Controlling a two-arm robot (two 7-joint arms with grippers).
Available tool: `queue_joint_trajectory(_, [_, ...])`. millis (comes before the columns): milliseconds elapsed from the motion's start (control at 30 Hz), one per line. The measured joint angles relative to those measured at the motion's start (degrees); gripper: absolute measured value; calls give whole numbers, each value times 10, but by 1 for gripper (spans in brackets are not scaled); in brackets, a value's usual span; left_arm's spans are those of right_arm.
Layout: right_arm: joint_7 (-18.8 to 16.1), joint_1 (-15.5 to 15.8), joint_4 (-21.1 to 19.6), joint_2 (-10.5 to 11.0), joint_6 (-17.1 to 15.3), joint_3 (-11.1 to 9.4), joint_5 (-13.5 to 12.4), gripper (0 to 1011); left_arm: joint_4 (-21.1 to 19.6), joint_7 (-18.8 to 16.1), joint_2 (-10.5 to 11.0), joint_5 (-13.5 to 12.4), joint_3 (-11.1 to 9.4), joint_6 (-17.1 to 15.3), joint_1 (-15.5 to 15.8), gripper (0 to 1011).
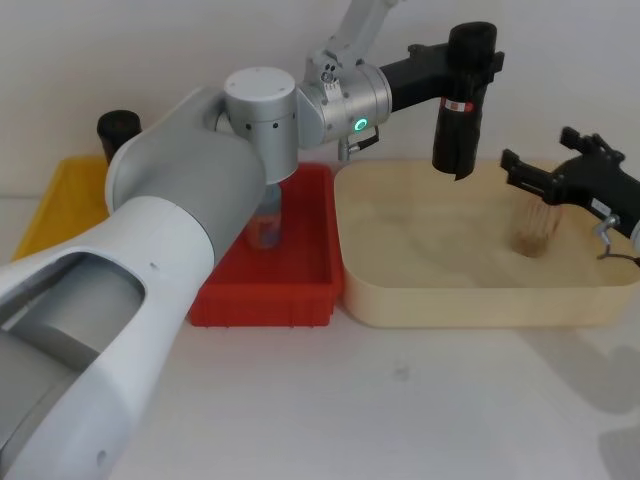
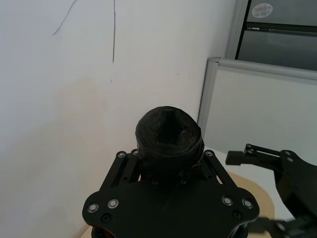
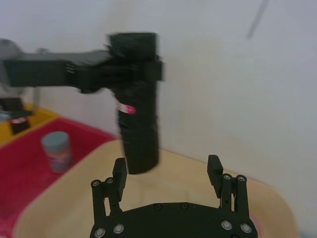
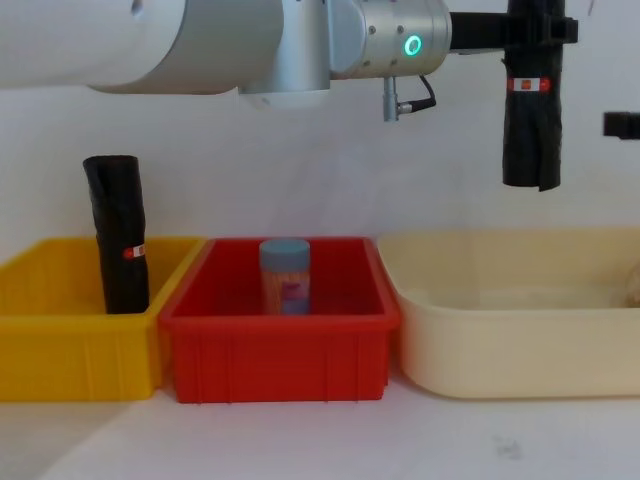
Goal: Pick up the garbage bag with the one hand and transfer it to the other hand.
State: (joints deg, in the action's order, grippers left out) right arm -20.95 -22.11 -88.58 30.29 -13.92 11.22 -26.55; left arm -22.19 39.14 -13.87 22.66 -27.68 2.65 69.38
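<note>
The garbage bag (image 1: 462, 110), a black roll with a red-and-white band, hangs upright high above the beige tray (image 1: 450, 300). My left gripper (image 1: 475, 58), on the arm with the green wrist ring, is shut on the roll's upper part; the chest view shows the bag (image 4: 530, 120) in the same grip. In the left wrist view the roll's end (image 2: 168, 131) stands up between the fingers. My right gripper (image 1: 540, 162) is open, a short way right of the bag and slightly lower, facing it. From the right wrist, the bag (image 3: 138, 124) hangs ahead of the open right gripper (image 3: 166, 171).
A red bin (image 4: 280, 345) holds a grey-blue capped canister (image 4: 285, 275). The yellow bin (image 4: 60, 330) on the left holds a second black roll (image 4: 118, 235). A small light-brown object (image 1: 535, 225) stands in the beige tray under my right gripper. A white wall is close behind.
</note>
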Motion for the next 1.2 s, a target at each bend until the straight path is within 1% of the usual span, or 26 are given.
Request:
queue_joint_trajectory(100, [-13, -2, -9, 0, -2, 6, -7, 1004, 1, 0, 0, 0, 0, 0, 0, 353])
queue_joint_trajectory(133, [-20, -5, -12, -1, -4, 11, -10, 1004, 2, 1, -1, 0, 0, 0, 1, 353])
queue_joint_trajectory(367, [-35, -21, -15, -8, -12, 31, -13, 1004, 4, 1, -1, 1, 0, 1, 2, 353])
queue_joint_trajectory(467, [-35, -28, -11, -10, -14, 38, -11, 1004, 5, 1, -1, 1, 0, 1, 2, 353])
queue_joint_trajectory(667, [-26, -51, 8, -20, -21, 57, 3, 1004, 5, 2, -2, 1, 0, 1, 2, 353])
queue_joint_trajectory(1000, [-13, -79, 35, -31, -26, 73, 22, 1004, 6, 2, -2, 1, 0, 2, 2, 353])
queue_joint_trajectory(1200, [-12, -91, 47, -37, -28, 80, 31, 1004, 6, 2, -2, 1, 0, 2, 3, 353])
